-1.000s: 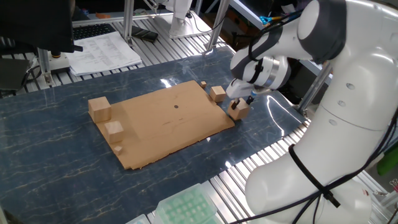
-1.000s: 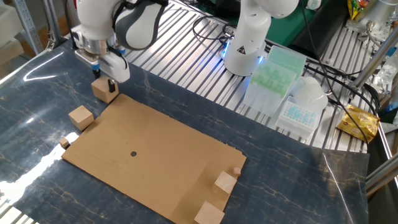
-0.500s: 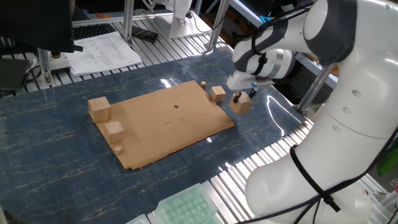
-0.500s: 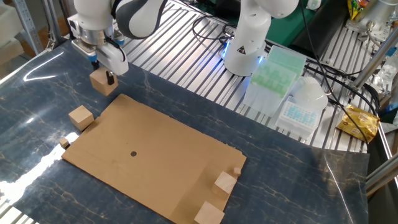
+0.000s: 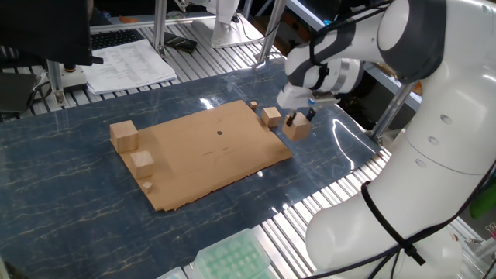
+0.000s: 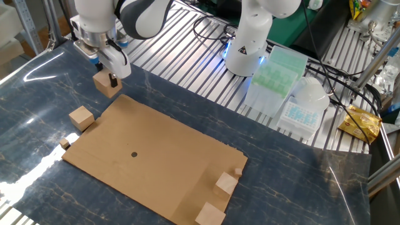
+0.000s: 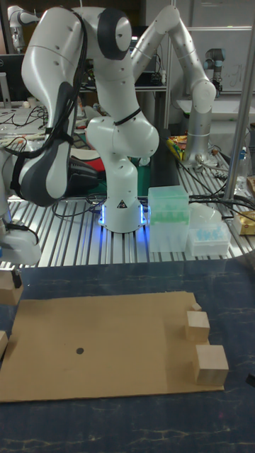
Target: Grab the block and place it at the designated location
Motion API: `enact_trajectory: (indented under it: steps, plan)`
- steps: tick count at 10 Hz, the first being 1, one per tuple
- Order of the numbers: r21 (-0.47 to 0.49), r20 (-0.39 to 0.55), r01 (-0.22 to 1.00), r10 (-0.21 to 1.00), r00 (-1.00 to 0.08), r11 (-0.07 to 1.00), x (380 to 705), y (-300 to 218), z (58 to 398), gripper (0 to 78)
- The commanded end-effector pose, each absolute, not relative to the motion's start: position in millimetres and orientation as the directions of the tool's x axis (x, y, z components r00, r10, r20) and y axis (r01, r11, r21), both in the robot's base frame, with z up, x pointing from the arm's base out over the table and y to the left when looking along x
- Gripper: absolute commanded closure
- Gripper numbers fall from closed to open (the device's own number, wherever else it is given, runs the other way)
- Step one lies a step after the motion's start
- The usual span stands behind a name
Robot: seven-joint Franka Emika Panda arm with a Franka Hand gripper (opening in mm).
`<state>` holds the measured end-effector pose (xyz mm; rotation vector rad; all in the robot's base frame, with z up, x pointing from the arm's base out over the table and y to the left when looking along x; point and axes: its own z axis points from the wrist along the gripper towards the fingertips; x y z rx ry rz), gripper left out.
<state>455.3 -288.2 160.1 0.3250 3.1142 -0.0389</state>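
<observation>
The block (image 5: 297, 129) is a plain light-brown wooden cube, held a little above the dark blue tabletop just off the right edge of the cardboard sheet (image 5: 194, 159). My gripper (image 5: 298, 120) is shut on it from above. In the other fixed view the block (image 6: 106, 84) hangs under the gripper (image 6: 106, 77) beyond the sheet's far left corner. The black dot (image 5: 219, 132) that marks the designated location lies near the sheet's middle, also visible as a dot (image 6: 134, 154) and a dot (image 7: 79, 350). In the tall view the block (image 7: 7, 291) shows at the left edge.
A smaller cube (image 5: 270, 117) and a tiny chip (image 5: 253, 106) lie close beside the held block. On the sheet's opposite end sit a large cube (image 5: 124, 136), a smaller cube (image 5: 142, 160) and a chip (image 5: 147, 186). A green rack (image 6: 278, 69) stands by the robot base (image 6: 250, 47).
The gripper has risen with the block in it, taking it off the tabletop, and shifted slightly toward the cardboard sheet.
</observation>
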Motion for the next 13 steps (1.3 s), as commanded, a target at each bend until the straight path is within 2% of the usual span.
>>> enact_trajectory:
  steps: [1, 13]
  plan:
    - [-0.032, 0.007, 0.353, 0.353, -0.935, 0.935, 483, -240, 181, 76.4]
    - [-0.012, -0.006, 0.436, 0.436, -0.900, 0.900, 510, -206, 168, 76.4]
